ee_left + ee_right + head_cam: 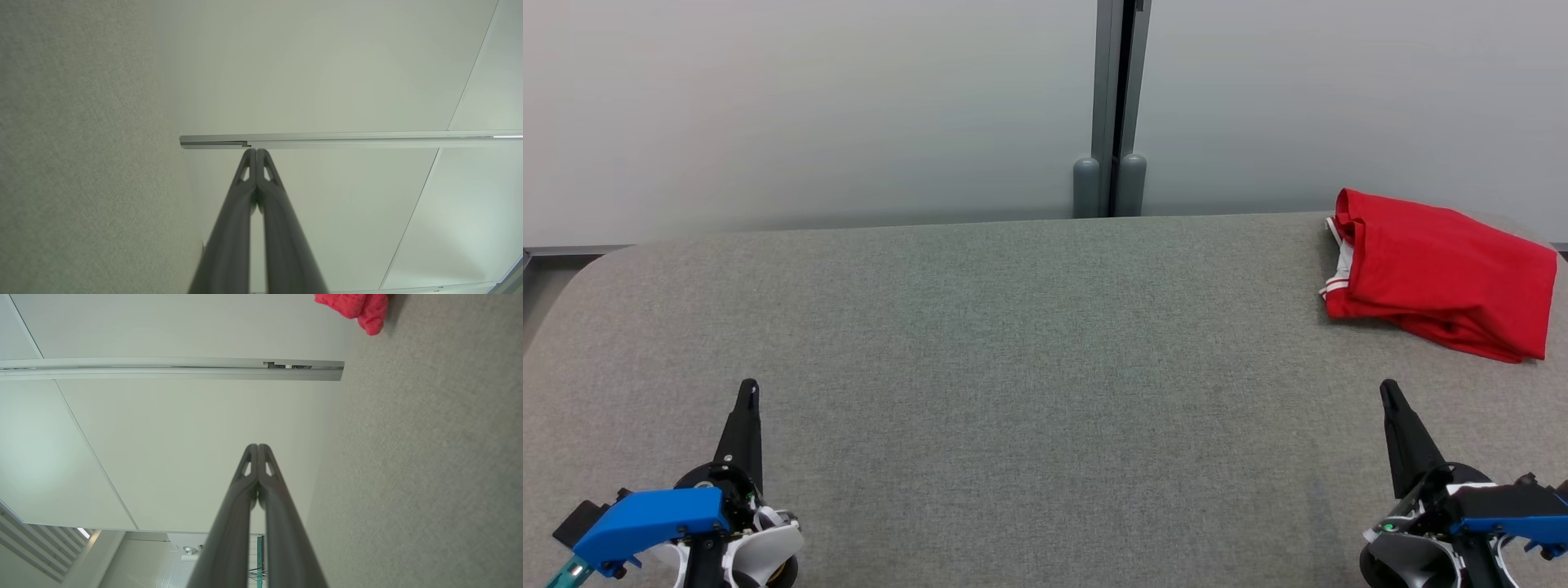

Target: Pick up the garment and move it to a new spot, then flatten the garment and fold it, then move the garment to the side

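Where the table lies nearest the robot, left gripper (749, 387): low at the near left, fingers pressed together, holding nothing, tips pointing away across the cloth.
Right gripper (1388, 389): low at the near right, fingers likewise closed on nothing, tips leaning slightly towards the middle.
Table (1013, 367): grey woven cover, rounded far corners.
Garment (1445, 273): bright red, folded into a soft, rumpled oblong, with white trim and a thin red stripe showing at its left end.
Garment's place: far right corner of the table, ahead of the right gripper and well apart from it.
Garment's long axis: across the table, left to right, its right end a little nearer the robot; the trimmed end faces the table's middle.
Wall (809, 106): pale panels behind the table, split by a grey post (1117, 106).
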Controlling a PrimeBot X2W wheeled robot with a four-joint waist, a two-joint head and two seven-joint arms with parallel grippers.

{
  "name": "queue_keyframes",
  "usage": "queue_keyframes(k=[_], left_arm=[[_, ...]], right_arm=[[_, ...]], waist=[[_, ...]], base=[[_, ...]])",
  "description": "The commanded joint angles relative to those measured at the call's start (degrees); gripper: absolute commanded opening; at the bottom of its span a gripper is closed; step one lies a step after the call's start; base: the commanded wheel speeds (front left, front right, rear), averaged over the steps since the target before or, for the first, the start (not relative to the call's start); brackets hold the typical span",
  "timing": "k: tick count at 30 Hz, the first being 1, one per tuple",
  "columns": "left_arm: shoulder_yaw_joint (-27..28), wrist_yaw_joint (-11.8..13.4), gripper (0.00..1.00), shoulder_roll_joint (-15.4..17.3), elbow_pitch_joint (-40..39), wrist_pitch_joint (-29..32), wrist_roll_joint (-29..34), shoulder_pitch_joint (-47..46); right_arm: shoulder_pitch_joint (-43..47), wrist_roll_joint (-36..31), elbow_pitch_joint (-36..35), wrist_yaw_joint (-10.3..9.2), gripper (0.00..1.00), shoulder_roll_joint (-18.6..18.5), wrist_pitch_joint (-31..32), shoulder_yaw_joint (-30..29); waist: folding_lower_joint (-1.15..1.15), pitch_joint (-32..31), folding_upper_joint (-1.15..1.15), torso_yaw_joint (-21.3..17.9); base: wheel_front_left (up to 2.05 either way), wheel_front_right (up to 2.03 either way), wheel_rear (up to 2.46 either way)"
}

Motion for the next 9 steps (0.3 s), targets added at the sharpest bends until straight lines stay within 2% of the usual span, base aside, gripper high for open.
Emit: queue_keyframes(k=[1, 9], left_arm=[[0.05, -0.52, 0.00, -0.14, -0.25, 0.22, -0.16, -0.56], [0.05, -0.52, 0.00, -0.14, -0.26, 0.21, -0.16, -0.56]], right_arm=[[-0.83, 0.15, -0.21, 0.02, 0.00, -0.37, 0.14, -0.14], [-0.83, 0.16, -0.21, 0.02, 0.00, -0.37, 0.14, -0.14]], waist=[[0.00, 0.00, 0.00, 0.00], [0.00, 0.00, 0.00, 0.00]], base=[[0.00, 0.00, 0.00], [0.00, 0.00, 0.00]])
